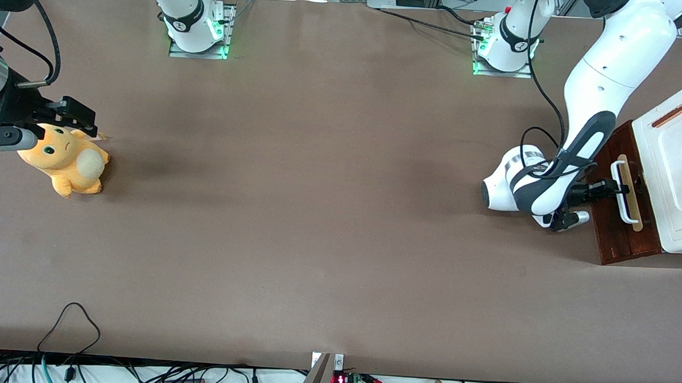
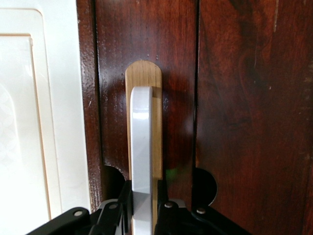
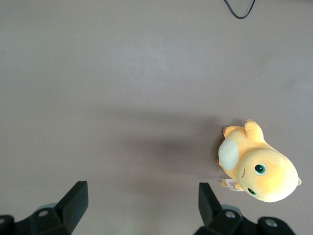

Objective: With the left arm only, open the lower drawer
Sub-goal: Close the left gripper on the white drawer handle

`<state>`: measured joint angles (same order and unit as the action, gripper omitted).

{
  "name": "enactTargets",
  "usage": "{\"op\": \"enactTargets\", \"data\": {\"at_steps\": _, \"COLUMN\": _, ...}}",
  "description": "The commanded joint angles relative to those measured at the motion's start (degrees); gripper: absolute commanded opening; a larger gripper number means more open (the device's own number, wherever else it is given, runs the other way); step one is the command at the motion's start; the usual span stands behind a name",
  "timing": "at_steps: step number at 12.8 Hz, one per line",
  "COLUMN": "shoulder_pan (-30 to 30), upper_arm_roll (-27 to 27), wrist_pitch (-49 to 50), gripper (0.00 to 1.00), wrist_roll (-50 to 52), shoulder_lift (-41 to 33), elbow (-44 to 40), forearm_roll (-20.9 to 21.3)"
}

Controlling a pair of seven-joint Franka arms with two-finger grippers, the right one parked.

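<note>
The lower drawer (image 1: pixel 621 238) has a dark reddish-brown front and sits in the white cabinet (image 1: pixel 679 166) at the working arm's end of the table. Its white U-shaped handle (image 1: pixel 625 198) is mounted on a pale wood strip (image 1: pixel 634 219). None of the drawer's pale inside shows. The left arm (image 1: pixel 599 82) reaches down in front of the drawer. Its gripper (image 1: pixel 616 189) is at the handle. In the left wrist view the gripper (image 2: pixel 144 188) has one black finger on each side of the handle (image 2: pixel 142 137), shut on it, against the drawer front (image 2: pixel 244 122) and the strip (image 2: pixel 143 73).
An orange plush toy (image 1: pixel 66 162) lies toward the parked arm's end of the table and also shows in the right wrist view (image 3: pixel 259 166). The left arm's base (image 1: pixel 506 43) stands at the table edge farthest from the front camera. Cables (image 1: pixel 70 329) lie at the nearest edge.
</note>
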<state>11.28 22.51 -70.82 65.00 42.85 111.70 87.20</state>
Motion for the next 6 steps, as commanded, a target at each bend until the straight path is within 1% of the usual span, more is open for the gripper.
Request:
{"op": "enactTargets", "data": {"at_steps": 1, "shoulder_pan": 1.2, "upper_arm_roll": 1.04, "wrist_pitch": 0.86, "gripper": 0.29, "wrist_roll": 0.57, "shoulder_lift": 0.13, "elbow": 0.1, "forearm_roll": 1.39}}
{"op": "enactTargets", "data": {"at_steps": 3, "shoulder_pan": 1.46, "upper_arm_roll": 0.96, "wrist_pitch": 0.77, "gripper": 0.33, "wrist_roll": 0.57, "shoulder_lift": 0.13, "elbow": 0.1, "forearm_roll": 1.39}}
{"op": "enactTargets", "data": {"at_steps": 4, "shoulder_pan": 1.55, "upper_arm_roll": 0.96, "wrist_pitch": 0.77, "gripper": 0.33, "wrist_roll": 0.48, "shoulder_lift": 0.13, "elbow": 0.1, "forearm_roll": 1.39}}
{"op": "enactTargets", "data": {"at_steps": 5, "shoulder_pan": 1.55, "upper_arm_roll": 0.96, "wrist_pitch": 0.69, "gripper": 0.32, "wrist_roll": 0.48, "shoulder_lift": 0.13, "elbow": 0.1, "forearm_roll": 1.39}}
{"op": "enactTargets", "data": {"at_steps": 6, "shoulder_pan": 1.55, "upper_arm_roll": 0.96, "wrist_pitch": 0.68, "gripper": 0.28, "wrist_roll": 0.48, "shoulder_lift": 0.13, "elbow": 0.1, "forearm_roll": 1.48}}
